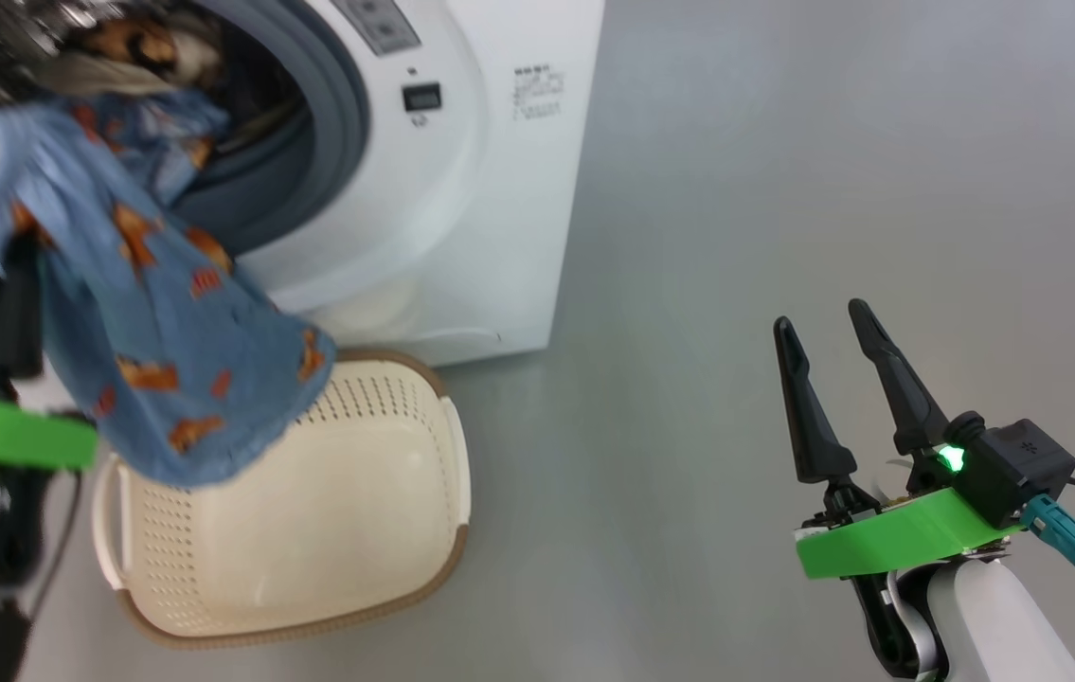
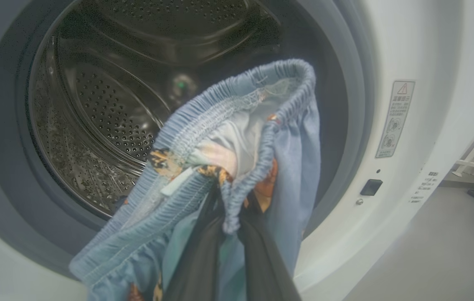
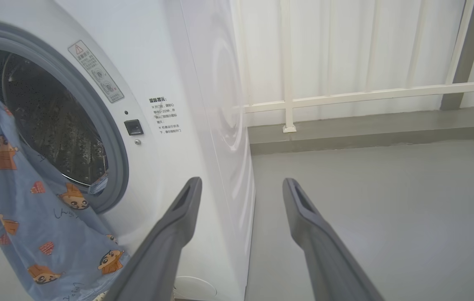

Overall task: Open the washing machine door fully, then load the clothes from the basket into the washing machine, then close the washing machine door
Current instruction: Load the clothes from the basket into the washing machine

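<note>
My left hand (image 2: 230, 217) was clamped on the waistband of the blue garment (image 2: 287, 138). The drum (image 2: 107, 108) lay straight ahead along its fingers (image 2: 203, 259), with the mouth of the washing machine (image 1: 461, 189) open. The cloth hung long and downward, its tail over the basket (image 1: 442, 568), which looked empty where I could see it. The drum already had some clothes in it. My right hand (image 1: 819, 314) stood spread and empty, well off to the right.

light blue clothes (image 1: 149, 313) (orange printed patches), cream basket (image 1: 376, 493)
</note>
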Robot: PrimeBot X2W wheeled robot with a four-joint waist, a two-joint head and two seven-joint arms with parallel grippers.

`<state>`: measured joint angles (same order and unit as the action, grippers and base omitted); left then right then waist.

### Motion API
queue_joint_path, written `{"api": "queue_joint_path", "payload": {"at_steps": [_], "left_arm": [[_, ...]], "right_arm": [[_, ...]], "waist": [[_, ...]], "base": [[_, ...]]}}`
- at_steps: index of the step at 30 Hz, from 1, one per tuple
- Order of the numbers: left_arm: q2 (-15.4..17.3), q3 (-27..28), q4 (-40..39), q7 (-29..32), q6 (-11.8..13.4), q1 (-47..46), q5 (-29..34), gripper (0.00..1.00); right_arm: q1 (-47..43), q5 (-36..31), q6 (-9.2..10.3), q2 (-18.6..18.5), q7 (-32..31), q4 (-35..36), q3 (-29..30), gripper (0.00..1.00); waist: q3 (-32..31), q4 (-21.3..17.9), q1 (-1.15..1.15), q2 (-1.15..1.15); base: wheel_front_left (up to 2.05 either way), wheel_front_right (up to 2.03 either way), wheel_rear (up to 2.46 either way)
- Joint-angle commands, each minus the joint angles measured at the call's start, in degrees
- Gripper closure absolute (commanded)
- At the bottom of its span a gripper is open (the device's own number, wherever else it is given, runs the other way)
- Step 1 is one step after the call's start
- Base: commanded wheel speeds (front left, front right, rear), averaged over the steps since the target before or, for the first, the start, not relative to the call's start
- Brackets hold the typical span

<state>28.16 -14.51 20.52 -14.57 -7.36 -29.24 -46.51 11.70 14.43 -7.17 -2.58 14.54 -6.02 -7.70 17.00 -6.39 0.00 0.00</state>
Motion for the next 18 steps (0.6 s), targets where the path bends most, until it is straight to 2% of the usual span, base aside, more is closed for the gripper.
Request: {"api": "queue_joint_path", "payload": {"at_steps": [1,6,10,18], "left_arm": [[3.54,1.36,1.16,-0.42,-0.13,-5.10,-0.66,1.00],[5.75,-1.34,6.38,-0.42,-0.13,-11.55,-1.98,1.00],[9.04,-5.31,11.59,-0.42,-0.13,-19.38,-4.11,1.00],[14.81,-9.58,16.59,-0.42,-0.13,-29.05,-6.57,1.00]], "right_arm": [[0.95,-0.60,-0.32,-0.30,0.46,2.29,-1.81,0.00],[0.82,-0.78,-0.32,-0.30,0.46,4.25,-2.54,0.00],[0.40,-0.63,-0.32,-0.30,0.46,7.16,-3.37,0.00],[-1.15,0.76,-0.32,-0.30,0.46,11.44,-4.69,0.00]], "waist": [[4.21,-1.78,0.00,0.00],[8.63,-3.18,0.00,0.00],[14.46,-5.30,0.00,0.00],[21.89,-9.11,0.00,0.00]], "base": [[0.00,0.00,0.00],[0.00,0.00,0.00],[0.00,0.00,0.00],[0.00,0.00,0.00]]}}
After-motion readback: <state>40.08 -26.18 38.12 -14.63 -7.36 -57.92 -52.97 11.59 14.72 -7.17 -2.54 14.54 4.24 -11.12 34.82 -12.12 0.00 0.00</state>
